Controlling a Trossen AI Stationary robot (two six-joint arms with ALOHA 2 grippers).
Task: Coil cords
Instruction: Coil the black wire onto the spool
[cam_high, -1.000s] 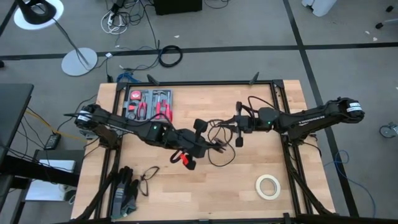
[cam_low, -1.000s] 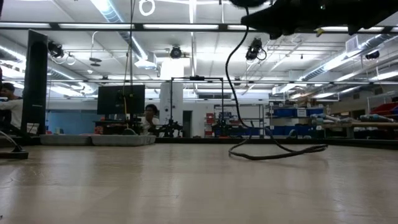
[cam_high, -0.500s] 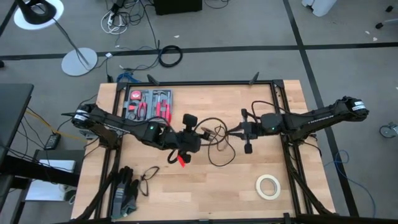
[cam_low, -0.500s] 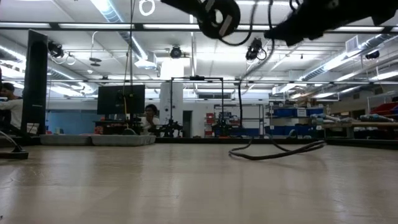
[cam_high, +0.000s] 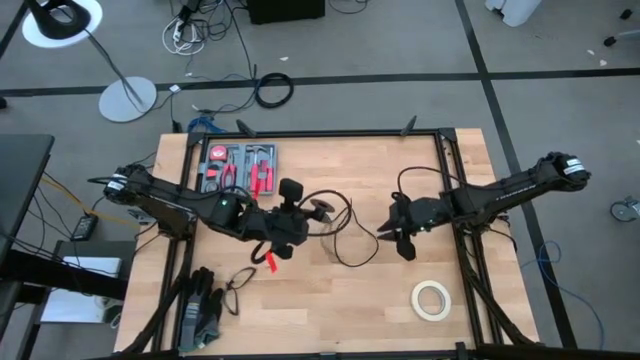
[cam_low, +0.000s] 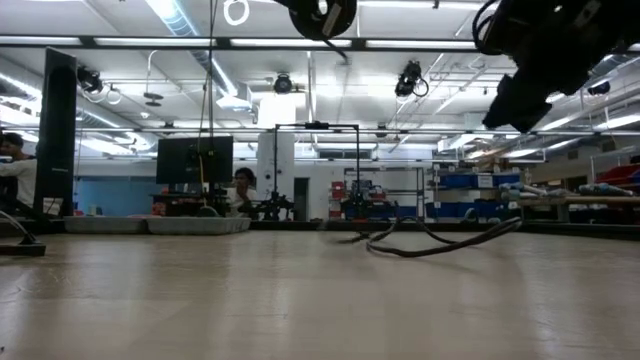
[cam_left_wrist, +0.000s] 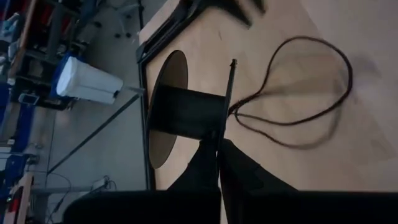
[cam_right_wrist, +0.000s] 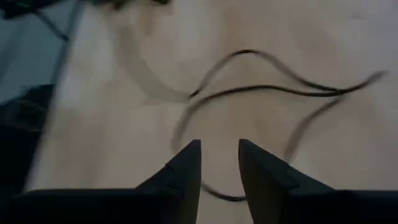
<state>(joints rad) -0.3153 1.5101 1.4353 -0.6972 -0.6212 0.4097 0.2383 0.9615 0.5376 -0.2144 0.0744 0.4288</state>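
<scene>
Loosely looped, the thin black flexible cord (cam_high: 345, 225) lies on the pale wooden counter (cam_high: 330, 305) near its middle, near the left hand (cam_high: 318, 208), whose fingers are closed on the rim of a spool. Beside the loops toward the right edge, the right hand (cam_right_wrist: 219, 163) hovers open, holding nothing.

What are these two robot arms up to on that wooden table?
They are tidying a thin black cord that lies in loose loops in the middle of the table. The left tool is shut on the rim of a spool, at the loops' left edge. The right tool hangs open and empty just right of the loops, above the table. The cord is not yet a neat coil.
</scene>
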